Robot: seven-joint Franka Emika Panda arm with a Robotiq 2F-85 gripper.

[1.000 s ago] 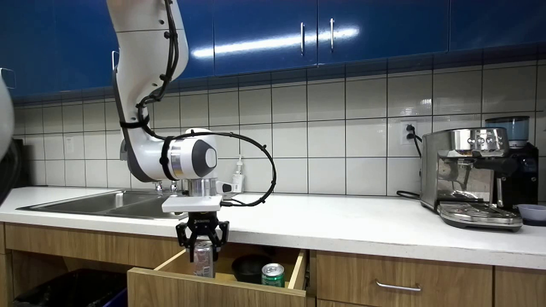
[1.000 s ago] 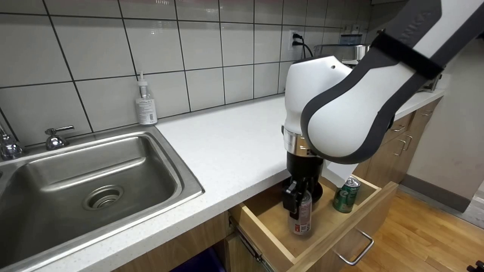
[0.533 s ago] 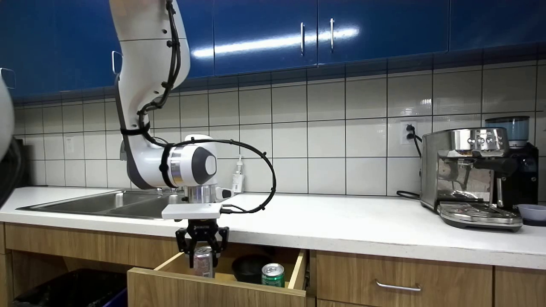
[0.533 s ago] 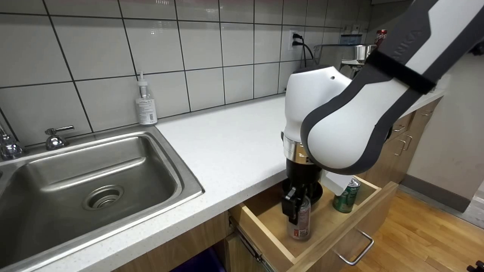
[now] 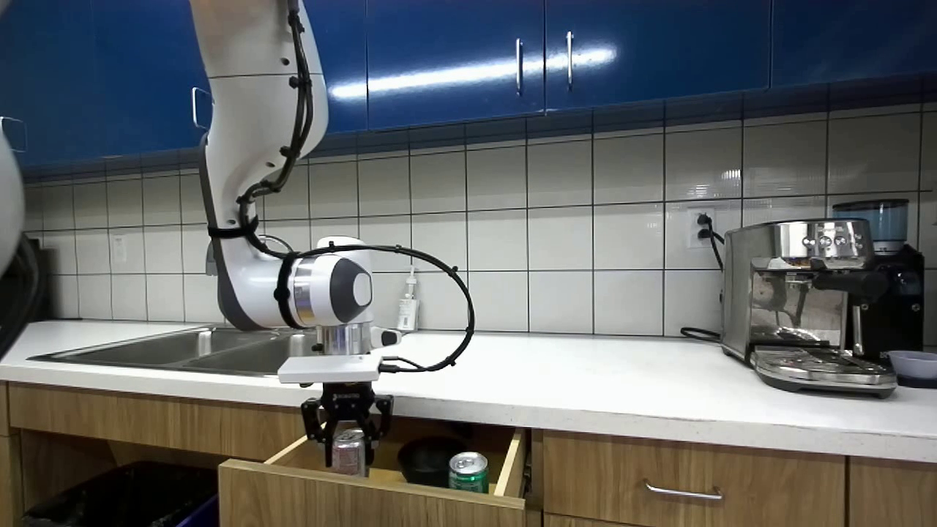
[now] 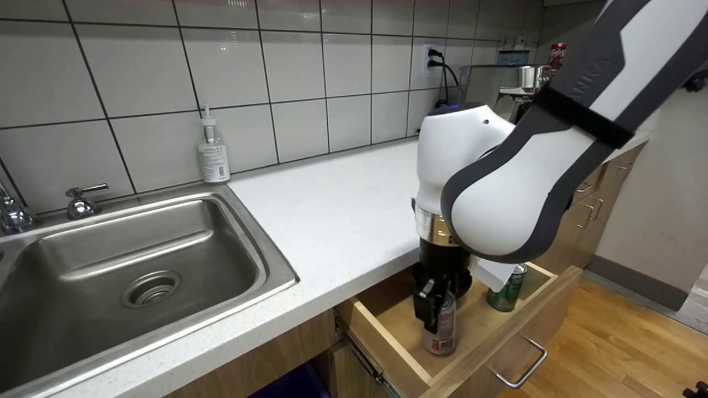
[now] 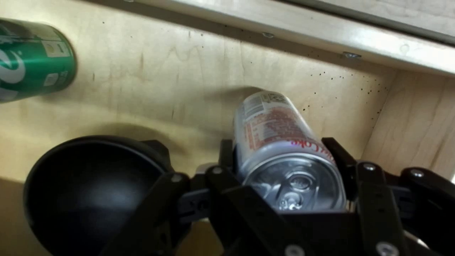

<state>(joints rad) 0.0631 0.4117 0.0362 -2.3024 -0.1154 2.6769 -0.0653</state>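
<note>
The arm (image 5: 256, 132) bends down, its tool (image 5: 349, 455) clamped on a Diet Coke can (image 7: 280, 124) inside the open drawer (image 5: 370, 503); whether the can touches bottom is hard to tell. The white surface (image 5: 542, 369) with a sink (image 6: 135, 246) meets a tiled wall (image 5: 556, 238). A black bowl (image 7: 81, 177) sits beside the tool, a green soda can (image 7: 37, 62) farther off.

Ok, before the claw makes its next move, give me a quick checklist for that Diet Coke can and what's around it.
1. Drawer pulled open: ok.
2. Diet Coke can in the claw: ok, flanked on both sides.
3. Can upright: ok, judging by both exterior views.
4. Can's base resting in the drawer: cannot tell, contact isn't clear.
5. Green can apart from the claw: ok, a gap shows.
6. Black bowl free of the claw: cannot tell, they overlap in the wrist view.
</note>
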